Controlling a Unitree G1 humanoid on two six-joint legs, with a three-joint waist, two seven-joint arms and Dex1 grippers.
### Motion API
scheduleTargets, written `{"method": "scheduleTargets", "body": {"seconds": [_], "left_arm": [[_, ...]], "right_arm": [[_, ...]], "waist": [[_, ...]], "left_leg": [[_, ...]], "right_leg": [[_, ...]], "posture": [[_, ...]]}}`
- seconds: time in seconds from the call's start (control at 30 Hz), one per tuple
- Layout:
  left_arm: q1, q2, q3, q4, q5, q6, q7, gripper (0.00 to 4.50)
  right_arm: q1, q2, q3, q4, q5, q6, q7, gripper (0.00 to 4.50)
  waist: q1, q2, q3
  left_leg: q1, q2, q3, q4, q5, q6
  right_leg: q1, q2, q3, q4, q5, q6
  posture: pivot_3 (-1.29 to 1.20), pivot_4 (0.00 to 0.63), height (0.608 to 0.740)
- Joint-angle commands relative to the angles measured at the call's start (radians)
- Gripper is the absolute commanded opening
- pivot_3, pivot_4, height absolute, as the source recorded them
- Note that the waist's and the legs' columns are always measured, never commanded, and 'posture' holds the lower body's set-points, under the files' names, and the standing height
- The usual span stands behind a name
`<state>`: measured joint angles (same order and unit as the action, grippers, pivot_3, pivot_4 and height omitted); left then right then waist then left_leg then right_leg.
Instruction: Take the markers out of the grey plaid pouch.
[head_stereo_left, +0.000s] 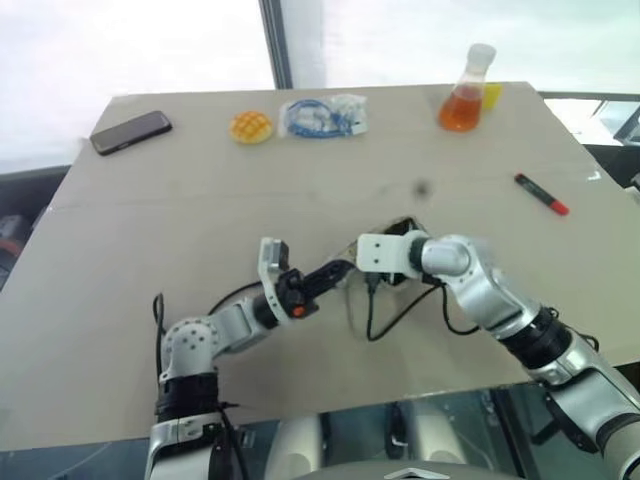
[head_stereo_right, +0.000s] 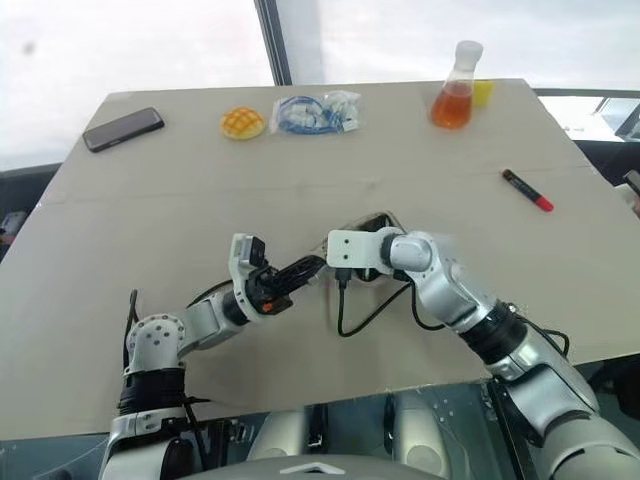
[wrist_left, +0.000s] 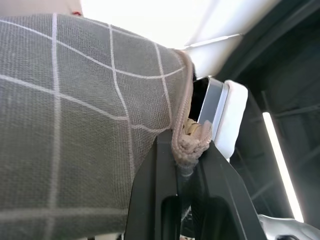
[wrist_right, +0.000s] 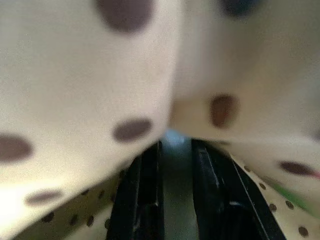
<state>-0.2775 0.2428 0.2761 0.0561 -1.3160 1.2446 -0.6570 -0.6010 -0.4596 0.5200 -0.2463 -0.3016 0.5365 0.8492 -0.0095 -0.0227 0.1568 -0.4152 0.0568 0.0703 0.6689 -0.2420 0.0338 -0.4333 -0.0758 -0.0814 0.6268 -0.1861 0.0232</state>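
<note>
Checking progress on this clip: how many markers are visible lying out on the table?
1. A red marker lies on the table's right side. The right gripper is inside the grey plaid pouch, where a green sliver may be another; more could be hidden.

We see the grey plaid pouch (wrist_left: 80, 125) as coarse woven cloth, matt, with white grid threads and a ribbed fabric zipper edge. Its lining (wrist_right: 75, 75) looks like smooth cream cloth printed with dark dots. The left gripper's fingers (wrist_left: 150, 200) are smooth black plastic with a slight sheen. The table (head_stereo_left: 200, 190) is matt, pale and board-like. The phone (head_stereo_left: 131, 131) shines glossy black; the flask (head_stereo_left: 467, 92) looks clear and glassy; the bag (head_stereo_left: 322, 114) is crinkly transparent plastic
</note>
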Motion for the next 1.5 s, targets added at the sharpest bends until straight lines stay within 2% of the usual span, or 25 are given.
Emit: {"method": "scheduleTargets", "body": {"seconds": [0.03,0.17,0.37,0.5,0.6,0.73,0.83,0.87,1.0,1.17,1.27,1.4,1.5], "left_arm": [[-0.026,0.02,0.039,0.012,-0.017,-0.03,-0.02,0.0],[-0.041,0.048,0.03,0.039,0.015,-0.042,-0.048,0.0],[-0.047,0.086,-0.013,0.036,0.101,-0.103,-0.118,0.0],[-0.038,0.154,-0.096,-0.003,0.252,-0.231,-0.247,0.0],[-0.04,0.177,-0.129,-0.032,0.313,-0.314,-0.311,0.0],[-0.048,0.18,-0.142,-0.043,0.346,-0.365,-0.34,0.0],[-0.059,0.199,-0.205,-0.047,0.527,-0.582,-0.385,0.0],[-0.06,0.201,-0.212,-0.044,0.546,-0.607,-0.393,0.0],[-0.054,0.202,-0.223,-0.027,0.578,-0.659,-0.413,0.0],[-0.044,0.186,-0.215,-0.048,0.555,-0.639,-0.4,0.0],[-0.045,0.188,-0.229,-0.037,0.597,-0.677,-0.383,0.0],[-0.077,0.165,-0.235,0.03,0.718,-0.847,-0.315,0.0],[-0.091,0.18,-0.255,0.043,0.804,-1.011,-0.35,0.0]], "right_arm": [[0.024,-0.013,-0.146,-0.231,0.124,0.142,0.066,0.41],[0.04,-0.056,-0.207,-0.33,0.198,0.237,0.096,0.41],[0.06,-0.09,-0.255,-0.355,0.28,0.307,0.068,0.41],[0.076,-0.288,-0.154,-0.278,0.131,0.259,0.038,0.41],[0.085,-0.357,-0.098,-0.234,0.081,0.236,0.01,0.41],[0.081,-0.372,-0.073,-0.224,0.071,0.235,-0.003,0.41],[0.078,-0.378,-0.041,-0.182,0.032,0.212,-0.023,0.41],[0.081,-0.371,-0.037,-0.168,0.028,0.206,-0.032,0.41],[0.09,-0.366,-0.019,-0.126,0.007,0.175,-0.055,0.41],[0.093,-0.32,-0.012,-0.053,-0.002,0.116,-0.11,0.41],[0.099,-0.286,-0.049,-0.073,0.045,0.115,-0.105,0.41],[0.112,-0.321,-0.097,-0.127,0.107,0.108,-0.036,0.41],[0.107,-0.342,-0.079,-0.079,0.068,0.057,-0.058,0.27]], "waist": [[0.0,0.0,0.0],[0.0,0.0,0.0],[-0.001,0.0,0.001],[0.002,0.0,0.001],[0.002,0.0,0.001],[-0.001,0.0,0.002],[0.001,0.0,0.002],[0.002,0.0,0.002],[0.003,0.0,0.002],[0.003,0.0,0.002],[0.002,0.0,0.002],[0.006,0.0,0.002],[0.009,0.0,0.002]], "left_leg": [[0.0,0.0,0.0,0.0,0.0,0.0],[0.0,0.0,0.0,0.0,-0.001,0.001],[0.001,0.0,0.0,0.0,-0.001,0.001],[0.0,-0.001,0.001,0.0,-0.001,0.001],[-0.001,-0.002,0.001,-0.001,-0.001,0.001],[-0.001,-0.001,0.001,-0.002,-0.001,0.001],[-0.001,-0.001,0.001,-0.001,-0.001,0.001],[-0.001,0.0,0.001,-0.001,-0.001,0.001],[-0.002,-0.001,0.001,-0.001,-0.001,0.001],[-0.002,-0.001,0.001,-0.001,-0.001,0.001],[-0.002,0.0,0.001,-0.001,-0.001,0.001],[-0.002,0.0,0.001,-0.001,-0.001,0.002],[-0.002,0.0,0.001,-0.001,-0.001,0.002]], "right_leg": [[0.0,0.0,0.0,0.0,0.0,0.0],[0.0,0.0,-0.001,-0.001,-0.004,0.001],[0.0,0.0,-0.001,0.0,-0.005,0.0],[0.0,-0.001,-0.001,-0.001,-0.004,-0.001],[0.0,-0.002,-0.001,-0.002,-0.005,-0.001],[-0.002,-0.001,0.0,-0.002,-0.005,0.0],[-0.002,-0.001,0.0,-0.002,-0.005,0.0],[-0.002,-0.001,0.0,-0.002,-0.005,0.0],[-0.002,-0.002,0.0,-0.002,-0.005,0.0],[-0.003,-0.001,0.0,-0.002,-0.005,0.0],[-0.003,-0.001,0.0,-0.002,-0.005,0.0],[-0.002,-0.001,0.0,-0.002,-0.005,0.0],[-0.002,-0.001,-0.001,-0.002,-0.005,0.0]], "posture": [[0.0,0.15,0.74],[0.0,0.15,0.74],[0.0,0.15,0.74],[0.0,0.15,0.74],[0.0,0.15,0.74],[0.0,0.15,0.74],[0.0,0.15,0.74],[0.0,0.15,0.74],[0.0,0.15,0.74],[0.0,0.15,0.74],[0.0,0.15,0.74],[0.0,0.15,0.74],[0.0,0.15,0.74]]}}
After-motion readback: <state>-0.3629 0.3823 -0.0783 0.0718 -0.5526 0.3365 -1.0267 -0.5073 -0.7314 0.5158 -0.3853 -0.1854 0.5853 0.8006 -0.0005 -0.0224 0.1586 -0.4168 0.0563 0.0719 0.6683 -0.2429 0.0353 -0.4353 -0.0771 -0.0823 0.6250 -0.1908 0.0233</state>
